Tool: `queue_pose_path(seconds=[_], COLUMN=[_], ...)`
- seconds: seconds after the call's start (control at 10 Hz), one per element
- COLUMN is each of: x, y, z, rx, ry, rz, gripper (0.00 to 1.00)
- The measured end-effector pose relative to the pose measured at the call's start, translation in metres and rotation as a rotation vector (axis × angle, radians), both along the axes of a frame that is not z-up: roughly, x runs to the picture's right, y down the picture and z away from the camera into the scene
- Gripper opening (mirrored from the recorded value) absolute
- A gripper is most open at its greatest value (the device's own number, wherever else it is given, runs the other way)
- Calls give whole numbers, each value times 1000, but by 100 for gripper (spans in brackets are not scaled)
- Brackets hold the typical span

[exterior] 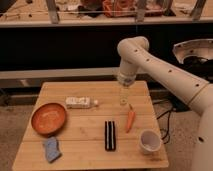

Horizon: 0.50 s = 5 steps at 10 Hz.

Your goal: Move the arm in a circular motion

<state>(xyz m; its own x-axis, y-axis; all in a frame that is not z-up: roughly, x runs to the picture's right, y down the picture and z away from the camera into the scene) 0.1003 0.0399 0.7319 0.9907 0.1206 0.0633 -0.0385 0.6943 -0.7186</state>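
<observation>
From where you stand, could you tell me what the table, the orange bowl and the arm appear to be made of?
Table: pale wood, matte, with visible plank lines.
Orange bowl: likely plastic or glazed ceramic, smooth.
Arm: smooth white shell, probably plastic; its gripper hangs above the table's far right part, near the carrot.

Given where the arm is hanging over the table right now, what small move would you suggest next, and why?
Probably sweep the arm on along its curve, toward the near side, keeping height. The pincer hangs over the table's far right part, high above the carrot, so only dropping far lower risks a knock.
</observation>
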Motion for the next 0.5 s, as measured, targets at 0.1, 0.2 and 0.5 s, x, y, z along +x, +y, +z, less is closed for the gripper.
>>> queue_pose_path(seconds=[0.1, 0.2, 0.5], x=[8, 20, 43], y=[5, 14, 37], z=[-3, -9, -24], rx=[-3, -9, -25], ry=[16, 40, 101], rz=[15, 38, 91], gripper=[80, 80, 80])
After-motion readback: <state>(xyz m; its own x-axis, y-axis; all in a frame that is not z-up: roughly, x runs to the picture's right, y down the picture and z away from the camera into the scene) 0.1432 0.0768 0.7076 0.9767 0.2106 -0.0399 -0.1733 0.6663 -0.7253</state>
